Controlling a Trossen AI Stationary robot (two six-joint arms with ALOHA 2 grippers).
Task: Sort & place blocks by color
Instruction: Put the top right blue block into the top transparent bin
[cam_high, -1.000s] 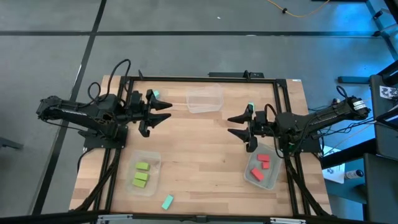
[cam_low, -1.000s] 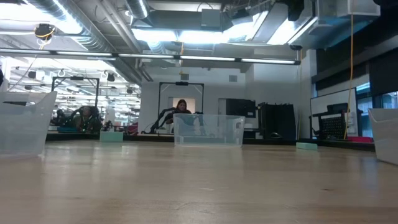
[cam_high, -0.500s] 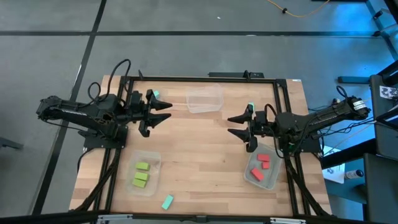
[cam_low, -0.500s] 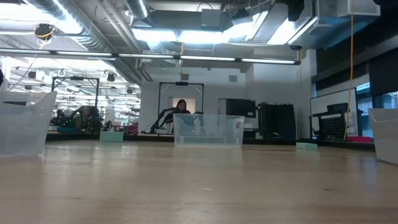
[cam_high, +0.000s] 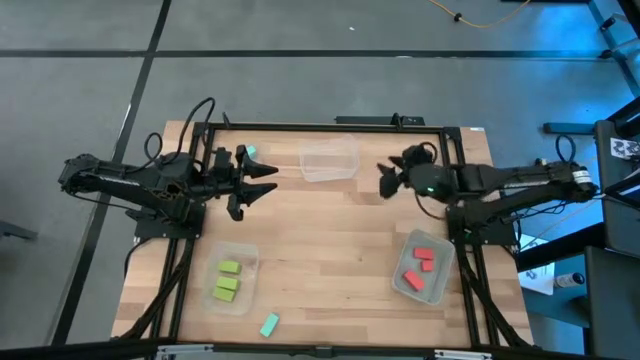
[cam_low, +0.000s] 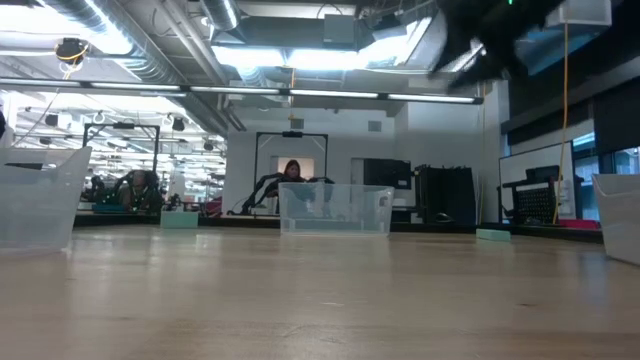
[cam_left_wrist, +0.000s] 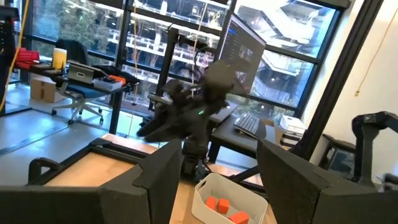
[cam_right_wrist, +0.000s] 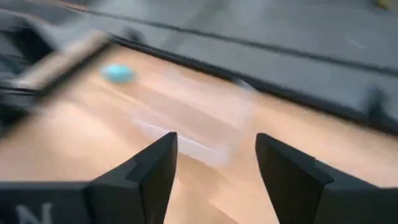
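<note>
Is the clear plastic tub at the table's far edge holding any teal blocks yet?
No, the clear plastic tub is empty in the high view.

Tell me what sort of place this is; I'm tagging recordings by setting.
Probably a robotics lab or workshop in an office-like building. The wooden table sits in a black metal frame with two arms mounted on it, open ducts and strip lights run overhead, and desks with a monitor stand by tall windows.

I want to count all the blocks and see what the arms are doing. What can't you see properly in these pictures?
- Right wrist view: motion blur smears the teal block and the empty tub.
- High view: the right end effector is too small to judge its fingers.
- Low view: the right arm is a dark blur, cut off by the top edge.
</note>
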